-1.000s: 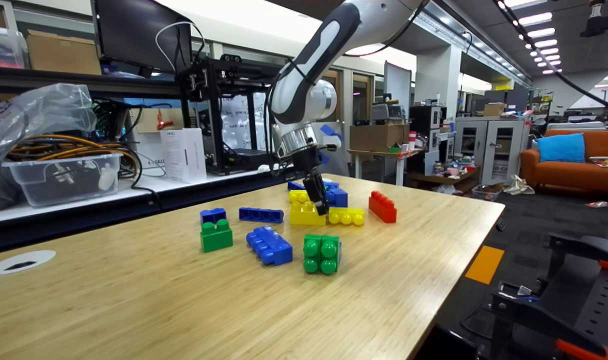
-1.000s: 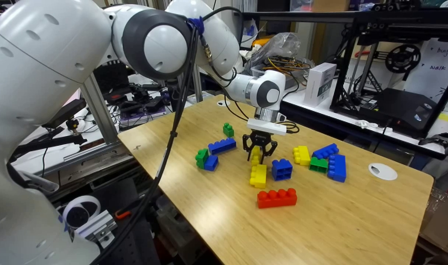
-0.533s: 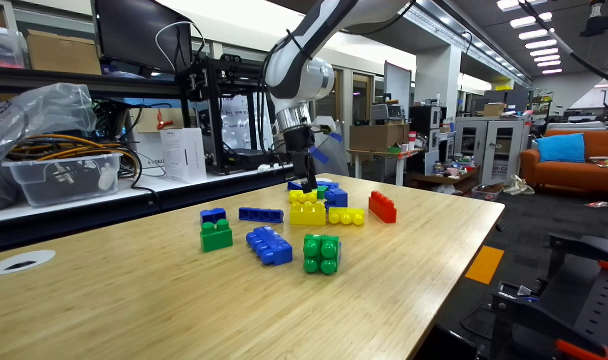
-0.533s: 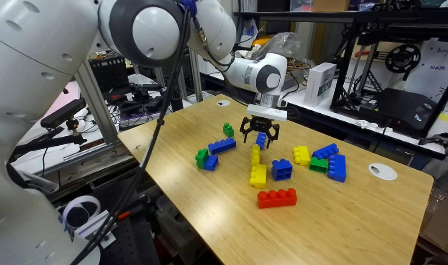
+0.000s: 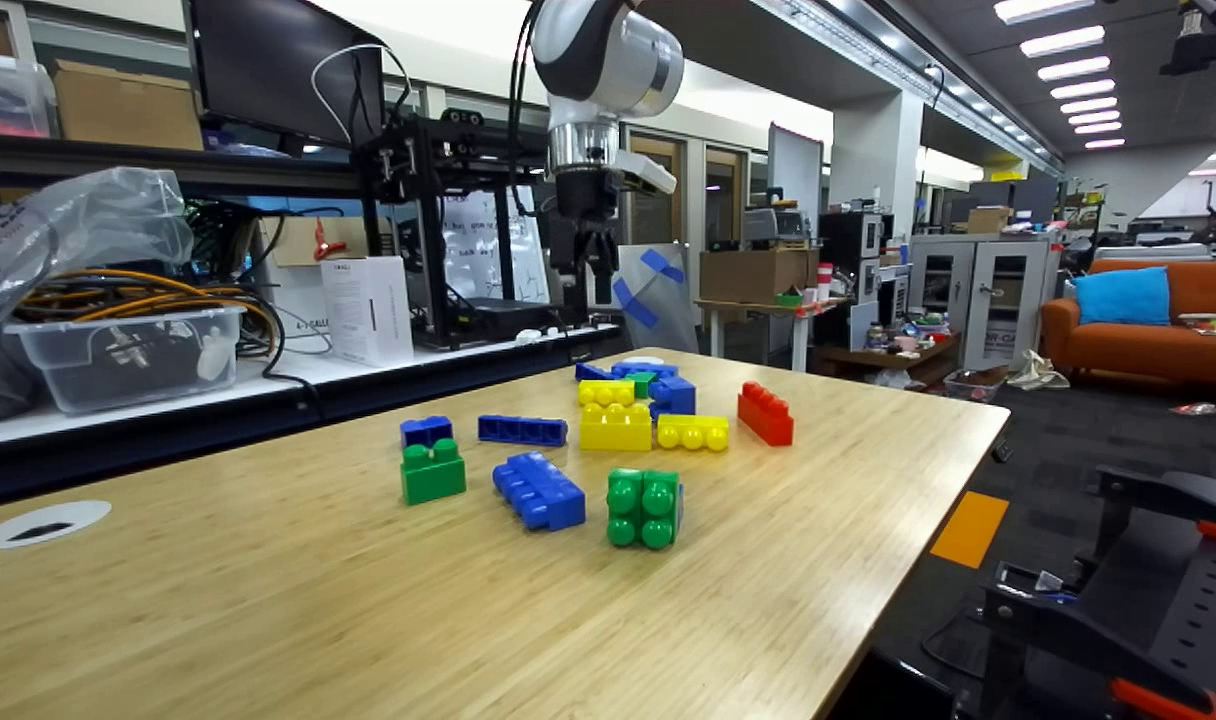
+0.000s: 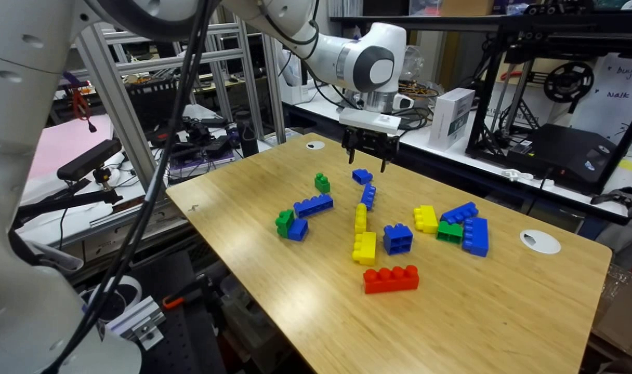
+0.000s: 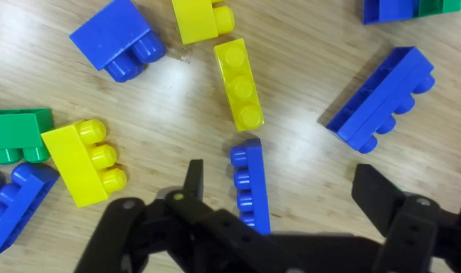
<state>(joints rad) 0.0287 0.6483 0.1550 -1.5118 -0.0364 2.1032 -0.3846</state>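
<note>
Over the wooden table, the Panda arm carries a loose black cable; on a wide swing that slack could drag or snag. A blind descent looks like the likelier trouble: the gripper hides the short blue brick from the wrist view and seems to cover all but a sliver of the green brick, so its fingers might land on either. The blue four-stud brick lies on its side, and a squeeze across its rounded studs could slip or roll it; shoved endwise, it would probably knock the narrow yellow three-stud brick just beyond its tip.

As for pose, the arm stretches over the table and slopes down to its bent wrist, leaving the gripper pointing downward in both exterior views, well above the bricks and touching none. It is released, the fingers spread wide with nothing between them. Beneath, on the tabletop, the blue four-stud brick shows between the fingers in the wrist view.
</note>
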